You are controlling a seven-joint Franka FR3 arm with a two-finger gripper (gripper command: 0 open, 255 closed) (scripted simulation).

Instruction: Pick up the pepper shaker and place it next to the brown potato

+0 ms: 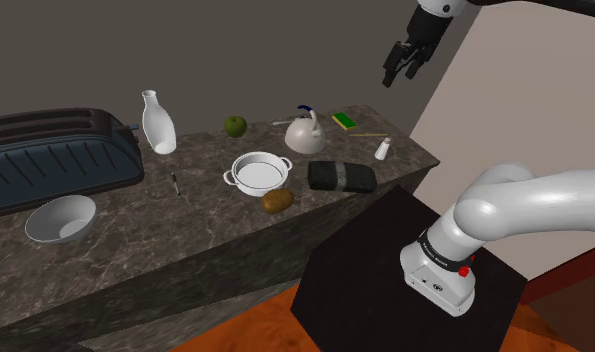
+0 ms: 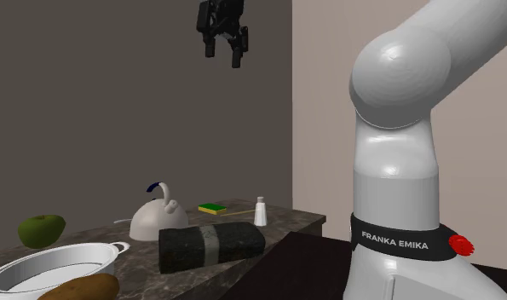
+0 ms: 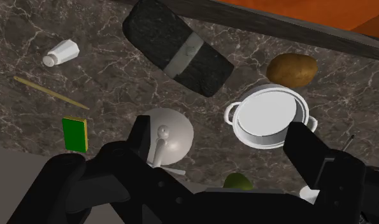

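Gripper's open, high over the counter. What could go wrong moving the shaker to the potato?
Small white pepper shaker stands near the marbled counter's end edge; a nudge from the black gripper could knock it off. The dark block with a grey band lies between it and the brown potato; a low carry might clip it. The white two-handled pot crowds the potato.

open air above pepper shaker [image 1: 383,149], dark block [image 1: 341,177] near

Shaker [image 1: 383,149] well apart from potato [image 1: 277,201]
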